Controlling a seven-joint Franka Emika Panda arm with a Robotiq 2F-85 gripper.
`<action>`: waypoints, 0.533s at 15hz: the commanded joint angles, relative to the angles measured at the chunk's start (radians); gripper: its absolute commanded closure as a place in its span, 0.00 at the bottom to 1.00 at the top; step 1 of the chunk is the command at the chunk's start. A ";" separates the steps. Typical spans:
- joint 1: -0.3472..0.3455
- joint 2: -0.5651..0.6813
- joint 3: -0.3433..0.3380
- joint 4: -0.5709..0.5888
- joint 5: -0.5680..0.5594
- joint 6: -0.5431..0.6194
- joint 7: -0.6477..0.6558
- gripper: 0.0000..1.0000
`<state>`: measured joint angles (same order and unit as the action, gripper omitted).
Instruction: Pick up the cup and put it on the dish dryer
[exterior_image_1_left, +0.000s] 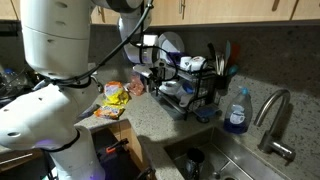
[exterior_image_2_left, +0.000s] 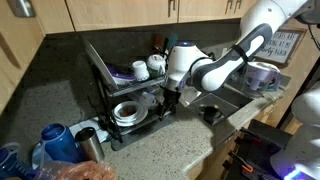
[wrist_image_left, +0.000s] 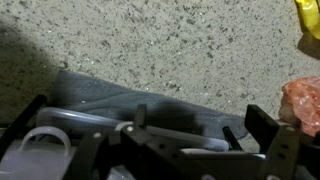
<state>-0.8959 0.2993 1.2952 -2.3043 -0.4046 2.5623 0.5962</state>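
The black two-tier wire dish dryer stands on the counter beside the sink and also shows in an exterior view. It holds white cups on its top tier and a white bowl below. A dark cup stands in the sink, also seen in an exterior view. My gripper hangs at the rack's lower tier on the side away from the sink. In the wrist view its fingers are spread apart over rack wires and a white rim. It holds nothing that I can see.
The steel sink with its faucet lies next to the rack. A blue soap bottle stands behind the sink. Snack packets lie on the speckled counter. A blue water bottle and metal tumbler stand near the front.
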 joint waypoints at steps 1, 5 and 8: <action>-0.065 0.009 0.079 0.029 0.042 -0.084 -0.080 0.00; -0.104 -0.002 0.137 0.037 0.046 -0.142 -0.095 0.00; -0.077 0.004 0.102 0.020 0.020 -0.096 -0.065 0.00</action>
<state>-0.9730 0.3034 1.3976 -2.2844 -0.3842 2.4660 0.5316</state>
